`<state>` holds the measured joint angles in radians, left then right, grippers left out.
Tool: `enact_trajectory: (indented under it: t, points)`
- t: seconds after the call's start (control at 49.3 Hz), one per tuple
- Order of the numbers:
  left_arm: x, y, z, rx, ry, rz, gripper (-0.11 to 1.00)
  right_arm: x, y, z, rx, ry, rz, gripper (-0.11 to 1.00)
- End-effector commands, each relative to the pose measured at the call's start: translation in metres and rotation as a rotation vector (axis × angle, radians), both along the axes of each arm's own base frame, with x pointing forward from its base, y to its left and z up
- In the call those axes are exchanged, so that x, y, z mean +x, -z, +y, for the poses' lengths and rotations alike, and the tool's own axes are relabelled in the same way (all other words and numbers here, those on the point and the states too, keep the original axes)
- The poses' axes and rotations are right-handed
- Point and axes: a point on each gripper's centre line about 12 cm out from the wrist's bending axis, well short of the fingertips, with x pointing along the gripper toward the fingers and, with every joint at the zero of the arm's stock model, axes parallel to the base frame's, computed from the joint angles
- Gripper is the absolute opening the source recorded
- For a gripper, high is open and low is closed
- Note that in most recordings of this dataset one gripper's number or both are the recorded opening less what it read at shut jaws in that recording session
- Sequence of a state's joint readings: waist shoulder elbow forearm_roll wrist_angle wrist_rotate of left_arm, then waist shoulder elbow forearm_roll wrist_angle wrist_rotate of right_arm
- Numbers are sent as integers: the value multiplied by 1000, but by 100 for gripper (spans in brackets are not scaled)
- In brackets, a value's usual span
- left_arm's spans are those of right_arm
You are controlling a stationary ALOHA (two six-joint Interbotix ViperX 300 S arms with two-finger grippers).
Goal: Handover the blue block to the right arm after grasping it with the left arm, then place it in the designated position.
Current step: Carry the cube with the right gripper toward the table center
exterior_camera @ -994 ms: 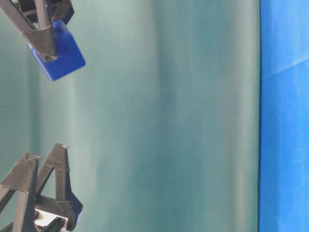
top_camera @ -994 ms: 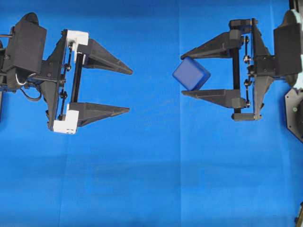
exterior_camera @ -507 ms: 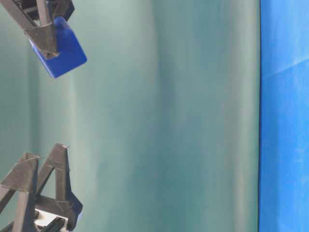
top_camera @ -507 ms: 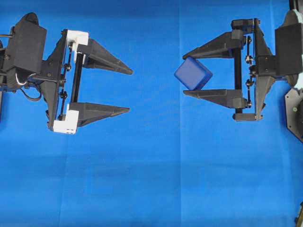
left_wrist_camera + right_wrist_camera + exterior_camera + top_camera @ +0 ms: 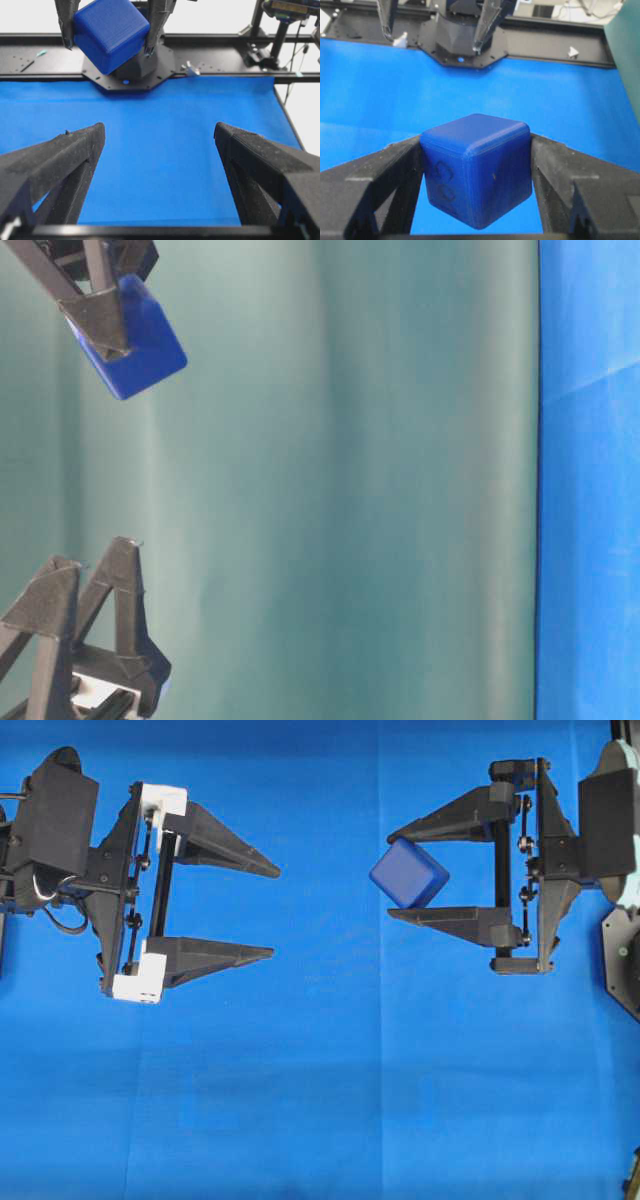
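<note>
Right gripper point(image 5: 477, 165), all black, is clamped on the blue block point(image 5: 476, 167): in the right wrist view each prong presses a side face, and the cube sits tilted, one corner pointing down, clear of the blue cloth point(image 5: 380, 95) below. Two faint dark marks show on its near face; they are not legible as writing, and no brand or label can be read anywhere.

Handling, as judged: the block looks rigid, light and smooth-skinned with rounded edges, so it may pivot between narrow prongs. Grip on two flat opposite faces, not on corners; the present tilted hold calls for a slow set-down.

Farther off, across the cloth, the left gripper point(image 5: 260, 910) with white corner brackets stands spread wide and empty, well apart from the block. Handover appears complete; placement remains.
</note>
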<state>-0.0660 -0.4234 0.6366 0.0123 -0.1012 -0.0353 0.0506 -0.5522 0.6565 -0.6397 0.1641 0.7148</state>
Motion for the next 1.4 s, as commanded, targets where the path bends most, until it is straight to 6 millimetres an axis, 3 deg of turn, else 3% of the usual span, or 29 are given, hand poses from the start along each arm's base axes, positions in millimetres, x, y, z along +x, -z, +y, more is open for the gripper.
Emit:
enact_trajectory:
  t: [0.0, 0.811, 1.379]
  points:
    - [-7, -18, 1, 1, -2, -54, 93, -1, -14, 1, 8, 1, -35, 56]
    - [-8, -18, 1, 1, -2, -54, 93, 0, -12, 0, 19, 12, -17, 56]
    - [-8, -18, 2, 3, -2, -54, 93, -7, 21, 18, 45, 71, 246, 56]
